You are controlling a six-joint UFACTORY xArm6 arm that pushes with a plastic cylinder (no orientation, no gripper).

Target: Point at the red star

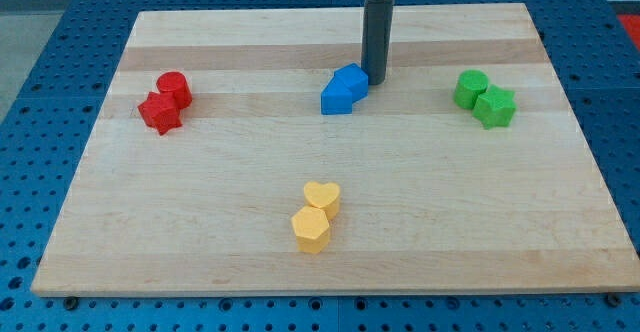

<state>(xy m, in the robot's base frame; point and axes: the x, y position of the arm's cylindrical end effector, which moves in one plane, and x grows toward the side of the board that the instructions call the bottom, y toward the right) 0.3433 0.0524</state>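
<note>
Red, and at the middle left of the frame, the red star (158,112) lies on the wooden worktop (330,252), touching a red cylinder (175,88) just above it. The upper end of the tool is cut off by the top edge. My tip (375,79) stands well apart to the right, beside the blue blocks (344,89), whose shapes are hard to tell. It is a plain rod and grasps nothing. Two green blocks (485,99) lie right, a yellow heart (322,197) and yellow hexagon (311,230) below centre.
</note>
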